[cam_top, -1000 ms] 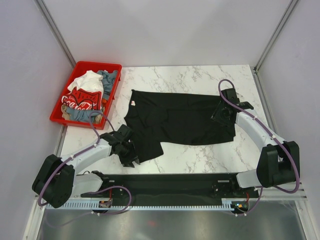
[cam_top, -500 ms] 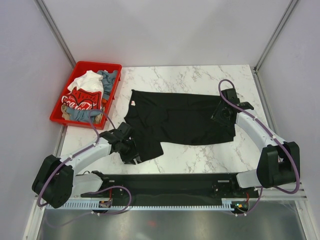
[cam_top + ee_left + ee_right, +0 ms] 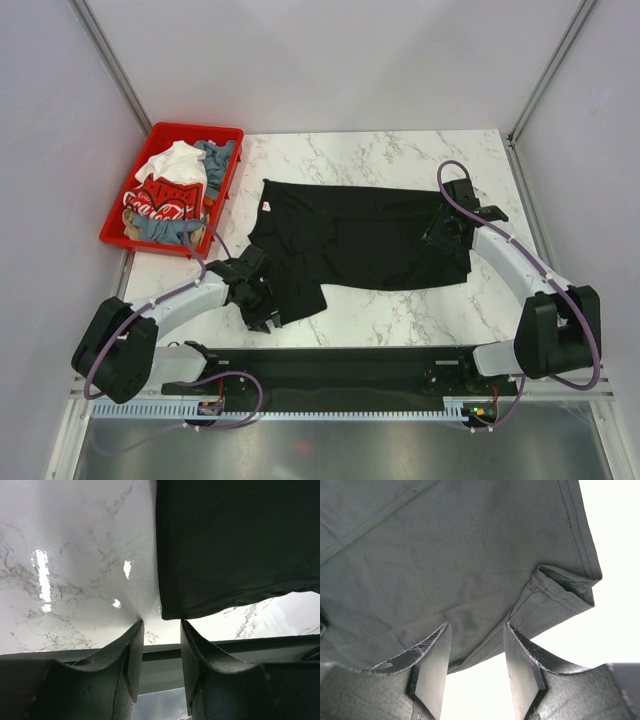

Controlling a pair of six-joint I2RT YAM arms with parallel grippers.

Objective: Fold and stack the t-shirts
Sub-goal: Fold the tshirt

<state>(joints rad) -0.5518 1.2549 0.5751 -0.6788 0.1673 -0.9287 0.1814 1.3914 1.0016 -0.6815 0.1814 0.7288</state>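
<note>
On a white marble table [image 3: 400, 160], a black tee [image 3: 360, 240] lies spread flat, with its small neck label [image 3: 267, 206] near the left end and one flap reaching toward the near edge. The left jaws sit low at that near-left flap, released and holding nothing. In the left wrist view, the flap's corner lies just ahead of the gap between them, with bare marble beside it. The right jaws hang over the tee's right edge, also parted, with nothing clamped. The right wrist view shows the stitched edge doubled over at one corner. At the far left, a red bin [image 3: 165, 130] holds a white tee [image 3: 178, 165], a red tee [image 3: 160, 203] with Coca-Cola lettering, and grey-blue cloth [image 3: 216, 155].
</note>
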